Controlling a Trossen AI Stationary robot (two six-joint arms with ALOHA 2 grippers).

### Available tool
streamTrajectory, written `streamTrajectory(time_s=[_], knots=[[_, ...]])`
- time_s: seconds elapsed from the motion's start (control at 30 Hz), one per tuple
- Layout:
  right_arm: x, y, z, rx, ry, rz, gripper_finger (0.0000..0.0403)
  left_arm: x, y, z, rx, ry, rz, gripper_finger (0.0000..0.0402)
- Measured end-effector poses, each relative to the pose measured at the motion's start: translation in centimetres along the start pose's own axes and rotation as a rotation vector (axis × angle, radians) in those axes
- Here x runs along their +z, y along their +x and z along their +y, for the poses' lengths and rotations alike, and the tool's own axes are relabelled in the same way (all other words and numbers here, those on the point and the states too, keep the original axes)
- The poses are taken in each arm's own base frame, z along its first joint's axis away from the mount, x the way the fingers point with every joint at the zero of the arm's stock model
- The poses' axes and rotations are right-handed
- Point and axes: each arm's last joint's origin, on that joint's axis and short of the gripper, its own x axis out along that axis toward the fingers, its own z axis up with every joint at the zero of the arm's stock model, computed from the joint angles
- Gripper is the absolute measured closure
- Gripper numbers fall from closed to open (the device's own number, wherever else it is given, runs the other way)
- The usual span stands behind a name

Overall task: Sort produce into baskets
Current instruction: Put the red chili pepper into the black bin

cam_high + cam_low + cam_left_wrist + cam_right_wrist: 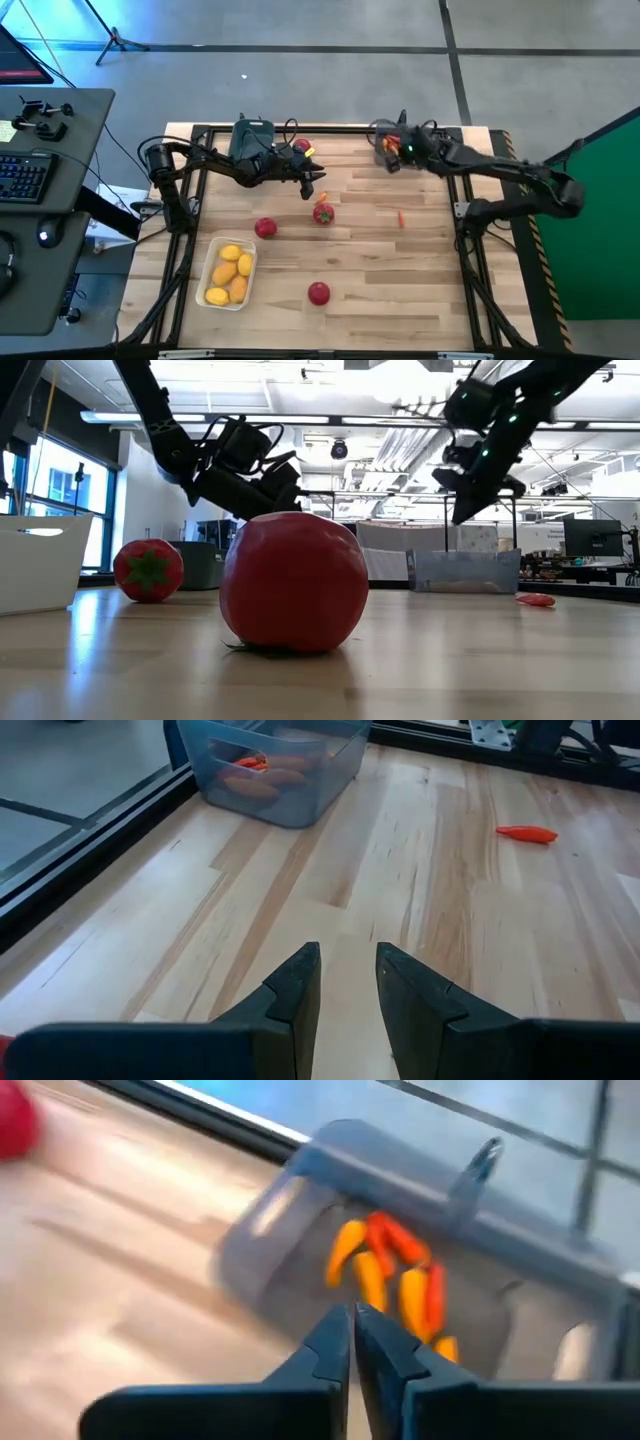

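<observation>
Right tool [388,160], jaws closed and empty, hovers beside the grey basket [382,134] of peppers at upper centre-right. Recommend opening fully before descending on the stray pepper [401,218] mid-bench.

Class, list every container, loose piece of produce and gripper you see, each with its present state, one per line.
White shallow tray: holds yellow-orange lemon ovals.
Translucent smoky grey bin: holds orange and red peppers.
Dark blue-grey bin: contents hidden.
Four round red tomatoes: loose on the table.
Small orange-red pepper: loose on the table.
Left gripper: slightly open, empty.
Right gripper: shut, empty, beside the smoky grey bin.
</observation>
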Motion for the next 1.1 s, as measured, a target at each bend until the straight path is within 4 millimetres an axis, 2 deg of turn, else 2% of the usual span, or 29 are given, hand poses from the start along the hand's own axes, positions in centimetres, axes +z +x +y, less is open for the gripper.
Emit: streamTrajectory(time_s=[0.13,0.33,0.5,0.67,0.77,0.87,1.1], knots=[[-2.1,-2.3,0.9,0.061,0.043,0.028,0.038,0.0,0.0,0.0,0.0,0.002,0.0,0.0316],[-4.9,-5.1,3.1,0.156,0.05,0.093,0.0401,0.1,0.0,-0.2,-0.022,0.004,-0.009,0.0316],[-6.7,-6.1,4.3,0.178,0.058,0.157,0.0397,0.1,0.0,0.0,-0.018,0.01,-0.008,0.0316],[-8.2,-6.2,4.3,0.156,0.115,0.327,0.0389,0.1,0.0,-0.1,-0.018,0.01,-0.008,0.0316],[-9.0,-6.1,4.6,0.15,0.128,0.46,0.0362,0.1,0.0,-0.1,-0.018,0.011,-0.008,0.0316],[-9.7,-5.6,5.1,0.123,0.172,0.561,0.0316,0.1,0.0,-0.1,-0.019,0.033,-0.007,0.0316],[-11.1,-3.7,6.3,0.011,0.165,0.634,0.0203,0.0,0.0,-0.4,-0.027,0.04,0.0,0.0316]])
